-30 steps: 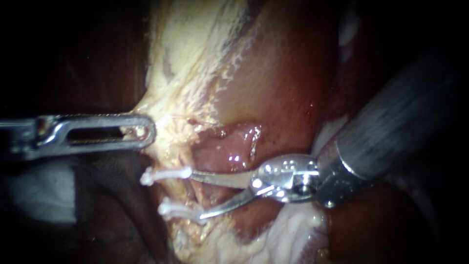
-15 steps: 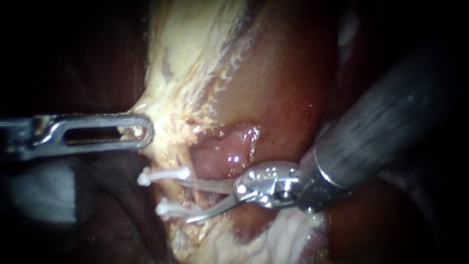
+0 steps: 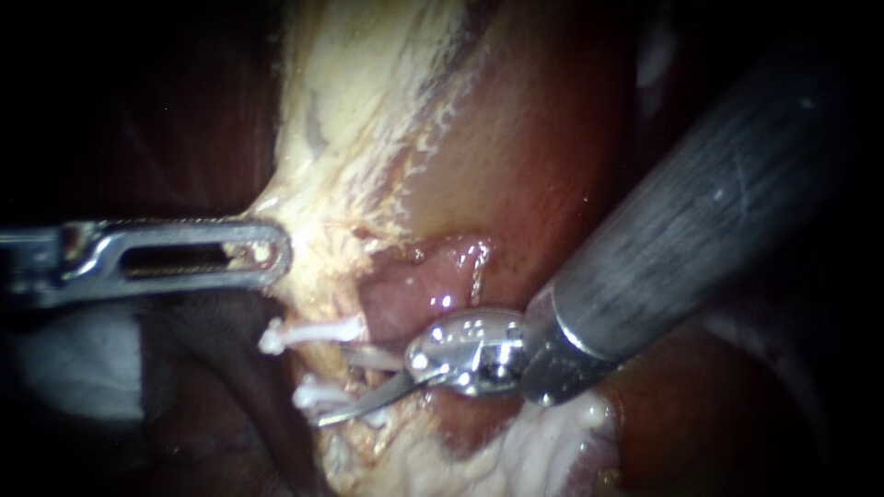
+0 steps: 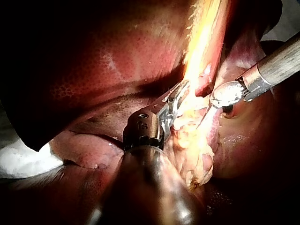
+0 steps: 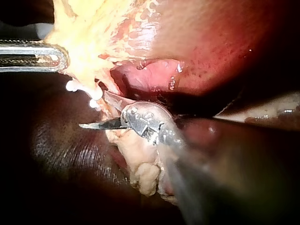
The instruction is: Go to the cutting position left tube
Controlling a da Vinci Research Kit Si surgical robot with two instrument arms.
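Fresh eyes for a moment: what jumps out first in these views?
Two white clips left of centre in the endoscope view stand out first, with the right instrument close beside them, blades open. Further left, the left instrument grips the edge of the pale fatty tissue.

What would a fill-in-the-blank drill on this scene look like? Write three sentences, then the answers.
The right instrument holds its blades ____.
Near those blades, ____ white clips show.
The left instrument has its jaws ____ on pale tissue.
Missing words: open; two; shut.
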